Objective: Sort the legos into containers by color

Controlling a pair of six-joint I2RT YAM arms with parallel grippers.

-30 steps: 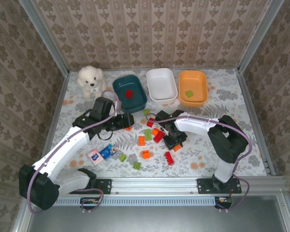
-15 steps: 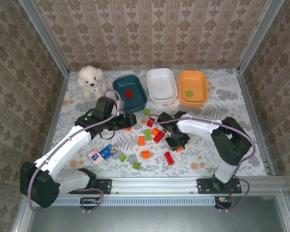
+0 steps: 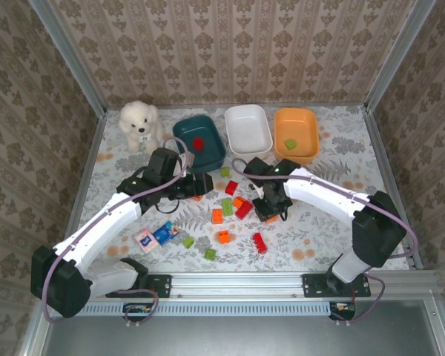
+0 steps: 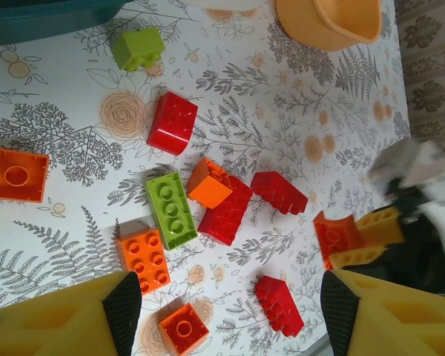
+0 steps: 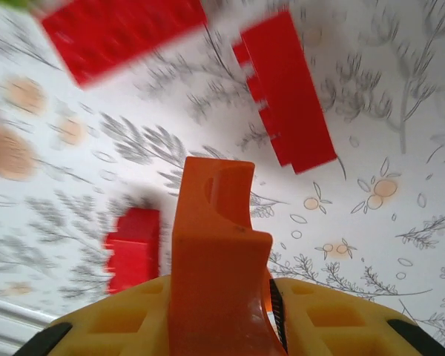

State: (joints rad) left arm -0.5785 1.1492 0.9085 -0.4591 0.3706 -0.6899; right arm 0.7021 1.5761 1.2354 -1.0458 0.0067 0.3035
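Observation:
My right gripper (image 3: 271, 213) is shut on an orange lego (image 5: 219, 259) and holds it just above the table; the same brick shows in the left wrist view (image 4: 340, 236). Beneath it lie red legos (image 5: 289, 96). My left gripper (image 3: 196, 184) hovers open over the scattered pile with nothing between its fingers (image 4: 126, 304); below it are a green lego (image 4: 170, 210), an orange lego (image 4: 142, 259) and a red lego (image 4: 279, 304). At the back stand the teal container (image 3: 184, 132) with one red brick, the white container (image 3: 248, 130), and the orange container (image 3: 300, 122) with one green brick.
A white plush dog (image 3: 139, 122) sits at the back left beside the teal bin. A flat blue-and-pink packet (image 3: 156, 236) lies near the front left. Two green bricks (image 3: 188, 242) lie close to it. A metal rail (image 3: 237, 285) runs along the front edge.
My right gripper has shut on the orange lego and shifted a little toward the back, its elbow swinging out to the right. The left arm has barely moved.

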